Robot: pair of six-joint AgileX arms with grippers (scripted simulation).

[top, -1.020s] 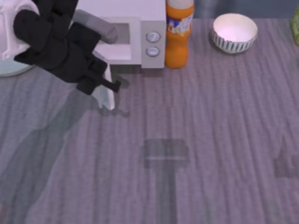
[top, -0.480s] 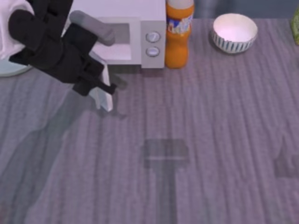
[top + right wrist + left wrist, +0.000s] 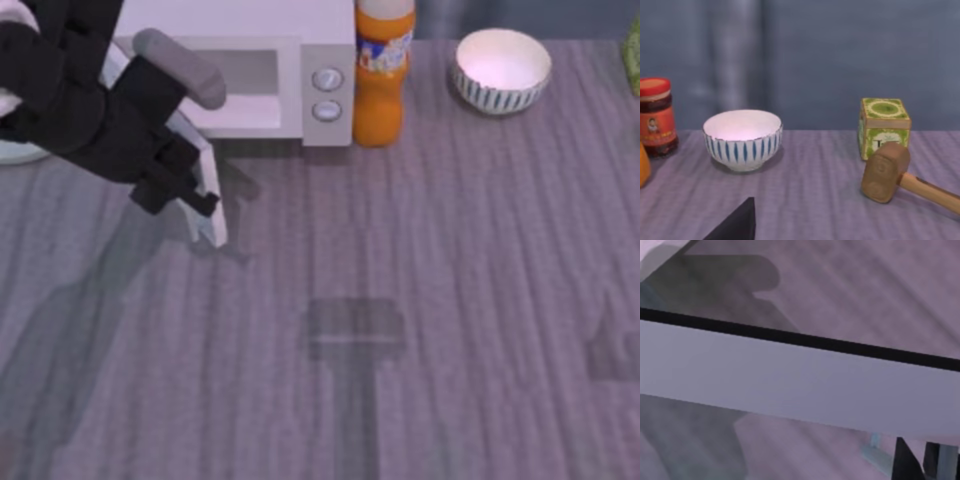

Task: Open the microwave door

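Note:
The white microwave (image 3: pixel 250 25) stands at the table's back left, its two silver knobs (image 3: pixel 327 95) facing the front. The microwave door (image 3: pixel 212 215) is swung well out from the cavity (image 3: pixel 245 75) and points toward the table's front. My left gripper (image 3: pixel 195 195) is shut on the door's free edge, where the handle is. In the left wrist view the door (image 3: pixel 800 380) crosses as a broad white band, with dark fingers (image 3: pixel 905 465) against it. My right gripper (image 3: pixel 737 227) is out of the top view and shows only as a dark tip, far from the microwave.
An orange bottle (image 3: pixel 383 70) stands right against the microwave's knob side. A striped white bowl (image 3: pixel 502 68) sits at the back right. A green box (image 3: pixel 884 125), a wooden mallet (image 3: pixel 887 172) and a red-lidded jar (image 3: pixel 656 115) are near it. A pale plate (image 3: pixel 20 150) lies far left.
My left gripper has moved left and slightly toward the front while holding the door. The door has swung wider open, uncovering more of the cavity.

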